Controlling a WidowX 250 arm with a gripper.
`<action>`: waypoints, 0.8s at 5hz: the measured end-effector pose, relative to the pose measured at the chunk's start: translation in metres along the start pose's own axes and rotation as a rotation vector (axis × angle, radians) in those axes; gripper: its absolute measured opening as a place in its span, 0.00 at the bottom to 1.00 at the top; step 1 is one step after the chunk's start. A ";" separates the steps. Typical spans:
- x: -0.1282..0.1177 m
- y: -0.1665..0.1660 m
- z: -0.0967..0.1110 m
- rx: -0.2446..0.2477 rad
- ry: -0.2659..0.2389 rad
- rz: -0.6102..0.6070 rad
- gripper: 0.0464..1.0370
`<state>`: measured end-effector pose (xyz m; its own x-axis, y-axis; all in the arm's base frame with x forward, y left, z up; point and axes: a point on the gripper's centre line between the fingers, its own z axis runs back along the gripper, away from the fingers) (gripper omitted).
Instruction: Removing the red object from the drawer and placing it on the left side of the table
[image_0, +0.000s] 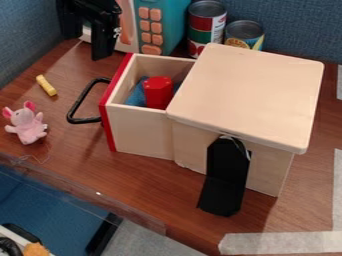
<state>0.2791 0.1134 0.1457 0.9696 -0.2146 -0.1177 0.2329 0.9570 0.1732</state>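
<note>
My gripper (85, 47) hangs at the upper left, open, behind and to the left of the drawer, in front of the teal toy. The wooden drawer (139, 131) is pulled out toward the left from its box, with a red front panel and a black handle. Inside it a red object (158, 92) with a faceted, flat top stands upright, rising a little above the near wall. Blue material (136, 96) lies beside it; the base of the red object is hidden by the drawer's near wall. The gripper and the red object are apart.
On the table (73, 150), left of the drawer, are a pink plush mouse (27, 123) and a small yellow piece (46, 85). The teal toy (164, 25) and two cans (206, 27) stand behind. A black piece (225, 177) leans on the box's near side.
</note>
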 end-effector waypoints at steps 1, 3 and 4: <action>0.001 -0.003 -0.008 -0.020 0.023 -0.013 0.96; 0.015 -0.022 -0.007 -0.045 -0.026 -0.186 0.96; 0.021 -0.031 -0.008 -0.057 -0.046 -0.259 0.96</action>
<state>0.2917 0.0807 0.1298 0.8811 -0.4609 -0.1058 0.4700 0.8783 0.0874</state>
